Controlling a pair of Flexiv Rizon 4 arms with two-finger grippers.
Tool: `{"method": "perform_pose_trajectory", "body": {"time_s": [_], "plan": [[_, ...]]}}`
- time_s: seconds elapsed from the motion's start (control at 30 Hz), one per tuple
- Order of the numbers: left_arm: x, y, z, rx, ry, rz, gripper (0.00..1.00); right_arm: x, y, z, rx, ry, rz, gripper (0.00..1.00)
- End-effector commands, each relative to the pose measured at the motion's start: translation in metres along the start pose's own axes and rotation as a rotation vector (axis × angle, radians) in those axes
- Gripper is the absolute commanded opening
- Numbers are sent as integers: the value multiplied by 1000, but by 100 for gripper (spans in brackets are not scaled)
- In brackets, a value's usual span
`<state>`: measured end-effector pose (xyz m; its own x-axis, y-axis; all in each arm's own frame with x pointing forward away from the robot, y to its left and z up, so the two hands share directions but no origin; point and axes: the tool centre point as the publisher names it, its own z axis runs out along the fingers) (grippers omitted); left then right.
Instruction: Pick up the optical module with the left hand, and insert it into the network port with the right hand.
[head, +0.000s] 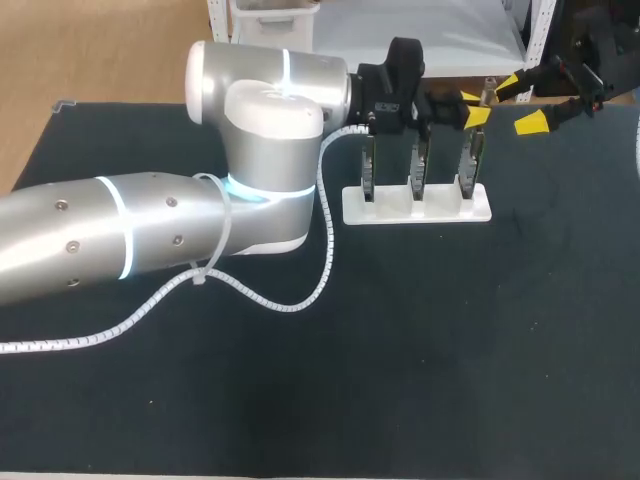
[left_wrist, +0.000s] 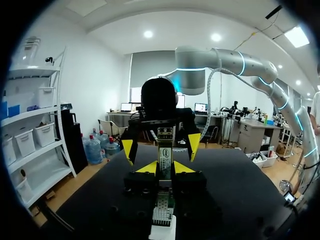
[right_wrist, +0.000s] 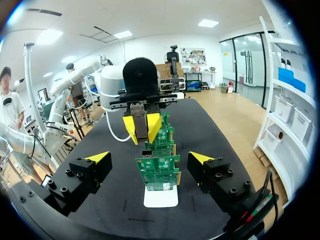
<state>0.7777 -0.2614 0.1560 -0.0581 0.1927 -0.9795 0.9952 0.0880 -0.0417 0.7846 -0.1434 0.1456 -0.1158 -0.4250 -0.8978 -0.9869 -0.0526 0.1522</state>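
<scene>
The left gripper (left_wrist: 165, 168) is closed on the module (left_wrist: 164, 150): both yellow tips press its narrow sides, and the module stands upright between them with its labelled face toward the left wrist camera. In the right wrist view the held module hangs just above the nearest of the three boards (head: 418, 160), close over the small metal port (right_wrist: 146, 154) on that board's top edge; whether it touches the port cannot be told. The boards stand on edge, side by side in a white stand (head: 440, 210). In the head view the left gripper is over the board at the stand's right end. The right gripper (head: 522, 102) faces the left one from the far side of that end of the stand. Its fingers are spread wide with nothing between them, and it is near the left gripper but not touching it. The left arm (head: 150, 230) comes in from the left across the dark table (head: 450, 350), with a white spiral cable (head: 325, 230) looping down from its wrist and along the arm. Only the right arm's gripper shows in the head view, at the table's far right corner.
</scene>
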Motion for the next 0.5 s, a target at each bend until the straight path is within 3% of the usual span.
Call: {"method": "perform_pose_trajectory", "body": {"time_s": [0.03, 0.5], "plan": [[1, 1, 1, 6, -5, -5, 0, 0, 3, 1, 7, 1, -1, 100], [1, 1, 1, 9, -6, -6, 0, -1, 3, 0, 11, 10, -6, 100]]}}
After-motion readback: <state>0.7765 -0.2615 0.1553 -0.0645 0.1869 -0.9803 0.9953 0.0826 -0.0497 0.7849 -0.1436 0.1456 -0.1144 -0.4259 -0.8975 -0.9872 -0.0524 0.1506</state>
